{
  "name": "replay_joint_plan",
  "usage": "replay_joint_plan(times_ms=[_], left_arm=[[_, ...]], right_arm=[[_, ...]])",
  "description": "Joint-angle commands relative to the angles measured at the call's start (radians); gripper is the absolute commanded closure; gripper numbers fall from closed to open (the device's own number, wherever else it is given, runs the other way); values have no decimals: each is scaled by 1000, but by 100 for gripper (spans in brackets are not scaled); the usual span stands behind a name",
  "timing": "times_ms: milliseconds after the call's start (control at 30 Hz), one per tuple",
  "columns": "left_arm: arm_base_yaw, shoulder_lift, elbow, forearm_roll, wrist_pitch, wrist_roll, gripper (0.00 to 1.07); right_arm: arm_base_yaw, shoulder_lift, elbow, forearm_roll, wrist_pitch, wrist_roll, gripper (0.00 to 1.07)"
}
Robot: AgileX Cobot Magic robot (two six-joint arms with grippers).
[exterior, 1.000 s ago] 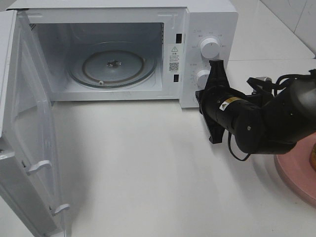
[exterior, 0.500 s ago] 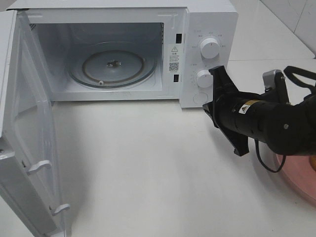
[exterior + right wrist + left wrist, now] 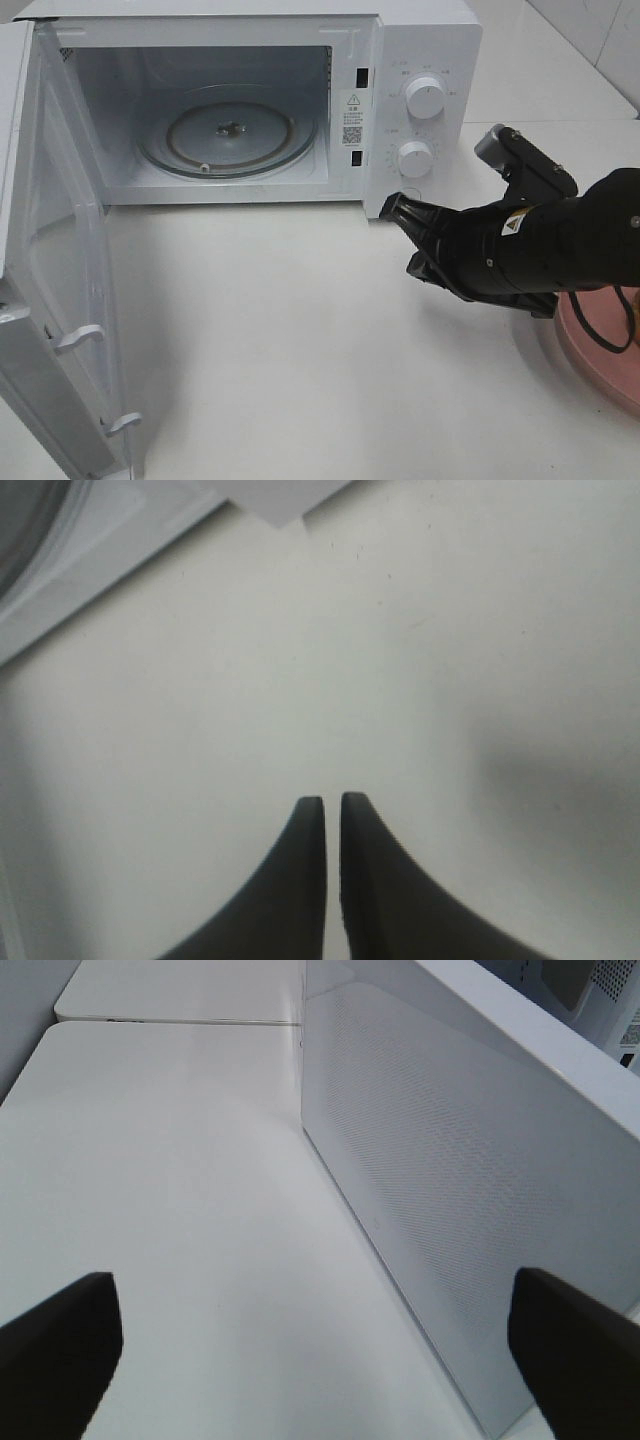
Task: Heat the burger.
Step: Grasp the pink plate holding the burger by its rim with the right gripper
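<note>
We log one smooth white microwave (image 3: pixel 440 55), two round knobs (image 3: pixel 425 98); right tool (image 3: pixel 332 802) clenched empty, left tool (image 3: pixel 310 1298) released.

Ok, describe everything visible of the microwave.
The microwave is a white box standing on the white table. Its door is swung wide open to the left. The cavity holds only a round glass turntable. The panel on the right carries an upper knob and a lower knob, both white. The right gripper sits near its lower front corner; contact unclear.
</note>
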Motion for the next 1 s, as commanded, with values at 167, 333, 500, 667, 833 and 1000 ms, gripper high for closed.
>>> replay_joint_plan(times_ms=[167,333,500,667,833,1000], left_arm=[[-7,-18,3,-5,-7,2,9],[-7,-18,3,-5,-7,2,9],[-7,-18,3,-5,-7,2,9],[-7,-18,3,-5,-7,2,9],[-7,-18,3,-5,-7,2,9],[-7,-18,3,-5,-7,2,9]], right_arm=[[-8,-54,-4,-102,240,-195,103],[-8,-101,-4,-239,395,-213,101],[-8,-152,-4,-343,505,-212,99],[-8,-240,-4,-470,651,-212,91],[-8,-319,-4,-569,733,-211,58],[-8,-383,-4,-648,792,-189,17]])
